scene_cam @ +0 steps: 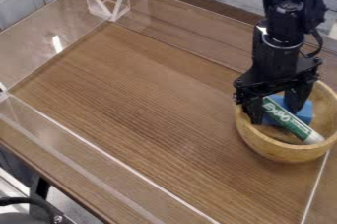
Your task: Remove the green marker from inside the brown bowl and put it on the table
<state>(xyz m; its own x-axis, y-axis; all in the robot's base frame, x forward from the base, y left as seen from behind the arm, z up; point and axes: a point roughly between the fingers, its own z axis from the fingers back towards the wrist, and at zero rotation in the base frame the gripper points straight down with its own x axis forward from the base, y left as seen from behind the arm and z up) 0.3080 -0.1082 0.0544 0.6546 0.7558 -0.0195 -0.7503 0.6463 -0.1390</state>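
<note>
1. Toward the right edge of the frame, lower half: brown bowl (pixel 286 129) resting on the counter (pixel 132 100), close to the low clear acrylic wall (pixel 320 184) that borders the right and bottom sides.
2. Inside the bowl: green marker (pixel 279 116) lying slanted from upper left to lower right, partly over a blue block (pixel 303 114); not yet lifted out.
3. Directly above the marker: end effector (pixel 277 92), pointing down, fingers spread wide on either side of the marker's upper end, nothing clamped between them.
4. Likely reason for that pose: straddling the slim body across its width, so a closing pinch catches the marker and not the block.
5. Tight spots: thick bowl rim near the left finger, block near the right; little slack for sideways drift.
6. Open room: broad bare wood grain across the centre and left of the frame, well apart from the bowl, judged the easy set-down zone.
7. Boundaries: acrylic walls along the left, top and bottom, with a folded clear corner piece (pixel 105 3) at upper left.
</note>
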